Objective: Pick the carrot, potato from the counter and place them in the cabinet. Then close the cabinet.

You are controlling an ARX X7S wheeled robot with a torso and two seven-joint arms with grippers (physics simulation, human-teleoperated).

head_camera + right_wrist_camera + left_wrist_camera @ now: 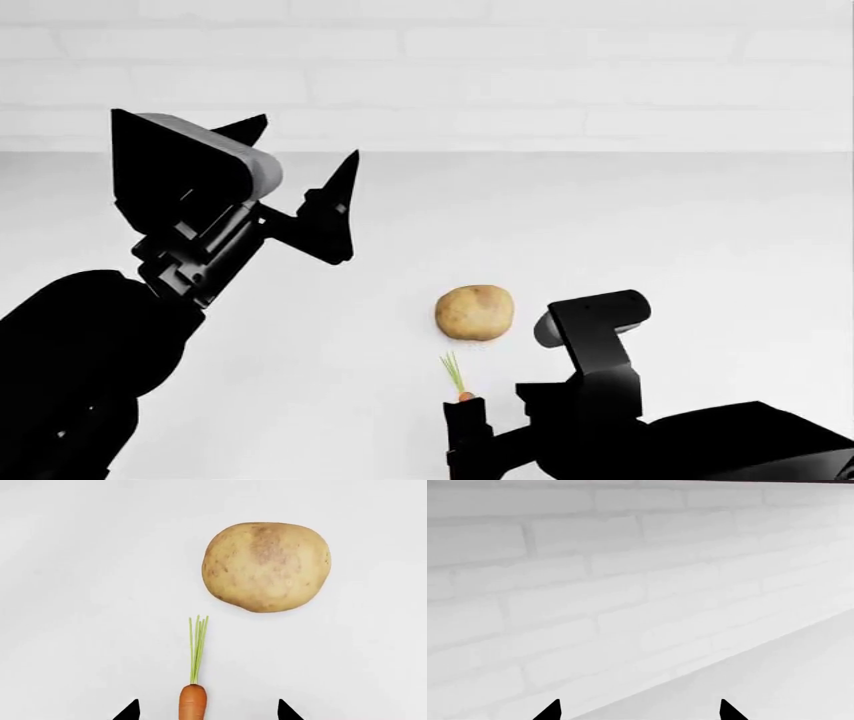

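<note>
The potato (474, 311) is oval and tan-yellow and lies on the white counter (694, 240); it also shows in the right wrist view (267, 566). The small orange carrot (193, 702) with its green sprig lies just in front of the potato, between the open jaws of my right gripper (207, 711), which do not touch it. In the head view only the carrot's top and sprig (458, 380) show above my right gripper (467, 425). My left gripper (310, 180) is open and empty, raised at the left; its wrist view (639, 711) shows wall, counter and a dark edge along the top.
A white brick wall (534, 70) runs along the back of the counter. My right arm (627, 400) fills the lower right of the head view and my left arm (94, 340) the lower left. Only a dark edge, likely of the cabinet, is in view at the top of the left wrist view.
</note>
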